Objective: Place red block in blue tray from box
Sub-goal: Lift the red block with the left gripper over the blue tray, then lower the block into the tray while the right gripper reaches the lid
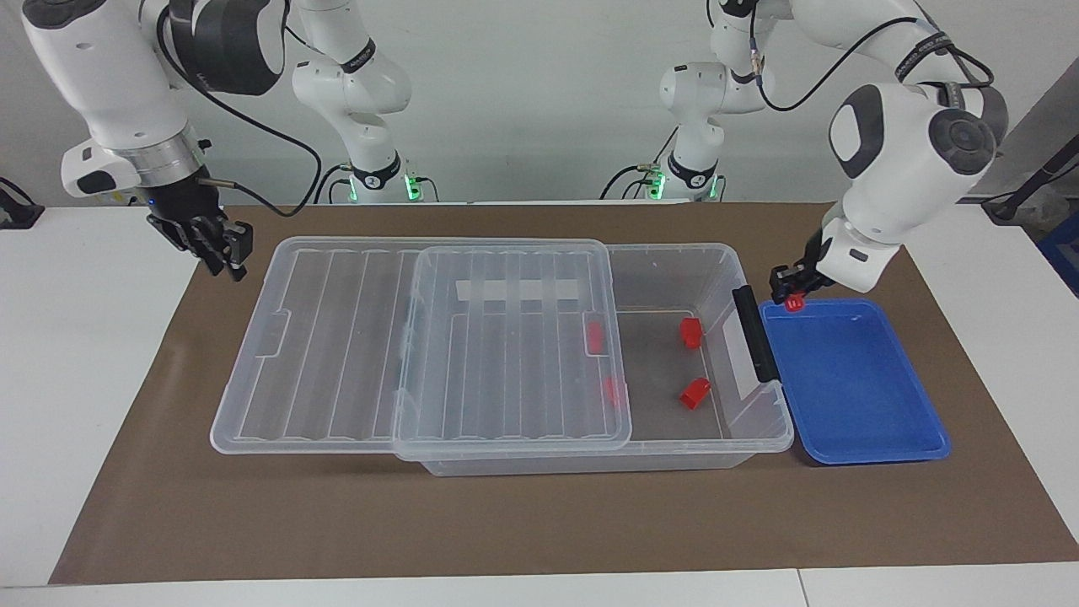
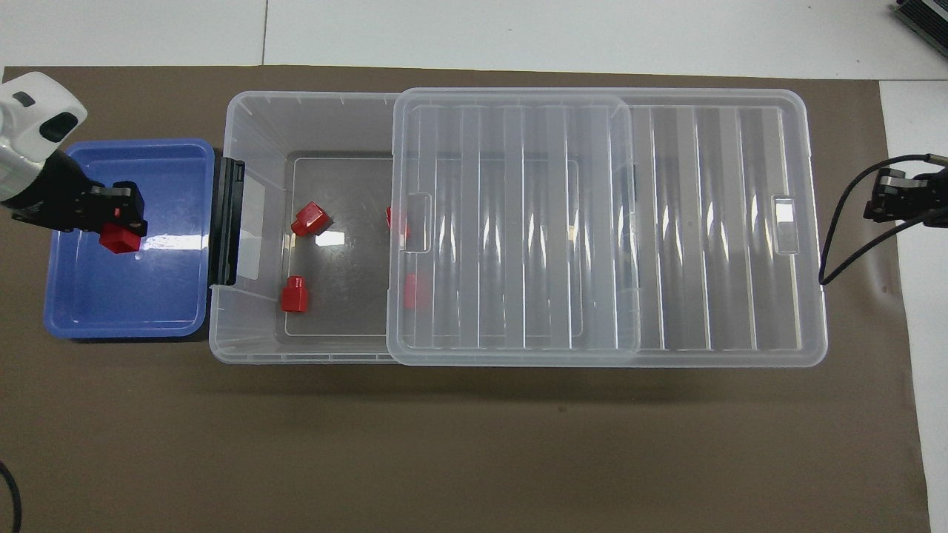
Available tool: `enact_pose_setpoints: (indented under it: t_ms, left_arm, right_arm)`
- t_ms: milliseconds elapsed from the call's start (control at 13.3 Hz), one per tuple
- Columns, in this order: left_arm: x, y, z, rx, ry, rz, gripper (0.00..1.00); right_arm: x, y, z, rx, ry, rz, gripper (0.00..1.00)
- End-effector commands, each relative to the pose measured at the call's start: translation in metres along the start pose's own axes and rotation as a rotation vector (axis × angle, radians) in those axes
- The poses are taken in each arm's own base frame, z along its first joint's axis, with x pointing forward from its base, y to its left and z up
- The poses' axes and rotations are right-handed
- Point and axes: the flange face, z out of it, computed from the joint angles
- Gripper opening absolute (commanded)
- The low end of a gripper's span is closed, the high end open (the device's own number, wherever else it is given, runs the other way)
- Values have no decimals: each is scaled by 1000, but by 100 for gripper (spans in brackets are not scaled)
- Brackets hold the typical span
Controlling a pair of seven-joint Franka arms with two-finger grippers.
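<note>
My left gripper (image 1: 793, 291) is shut on a red block (image 1: 794, 304) and holds it in the air over the blue tray (image 1: 851, 388); the gripper (image 2: 118, 222), block (image 2: 120, 238) and tray (image 2: 126, 296) also show in the overhead view. The tray lies flat beside the box (image 1: 674, 257), at the left arm's end. The box's lid (image 1: 506, 337) is slid toward the right arm's end, leaving the other end of the box open. Two red blocks (image 1: 691, 331) (image 1: 695, 392) lie on the open floor; two more (image 1: 595, 335) (image 1: 613, 389) show through the lid. My right gripper (image 1: 223, 244) waits above the mat past the lid's end.
The box (image 2: 252, 118) has a black end handle (image 1: 754, 333) right against the tray. The lid (image 2: 666, 222) overhangs the box toward the right arm. A brown mat (image 1: 506, 523) covers the table under everything.
</note>
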Motion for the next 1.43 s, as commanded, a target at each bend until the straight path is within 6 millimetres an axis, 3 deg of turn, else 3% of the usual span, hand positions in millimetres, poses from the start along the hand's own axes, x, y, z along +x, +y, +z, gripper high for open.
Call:
enact_pose_setpoints:
  t_ms: [0, 150, 375, 600, 900, 1050, 1350]
  left_arm:
    - [3, -35, 17, 20, 100, 63, 0]
    - [3, -57, 43, 65, 206, 75, 0]
    - [9, -79, 55, 78, 248, 92, 0]
    - [7, -106, 106, 77, 248, 52, 0]
    - [22, -107, 151, 75, 248, 58, 0]
    - [27, -104, 167, 75, 252, 65, 0]
    - [22, -109, 183, 78, 248, 88, 0]
  right_arm:
    - [-1, 10, 20, 14, 10, -63, 0]
    - [-4, 13, 38, 14, 13, -79, 0]
    - [-7, 7, 60, 16, 7, -86, 0]
    - [-14, 4, 76, 14, -12, -88, 0]
    - [-12, 9, 77, 16, 11, -93, 0]
    - [-14, 18, 89, 12, -7, -170, 0]
    - [-14, 31, 104, 9, -3, -171, 0]
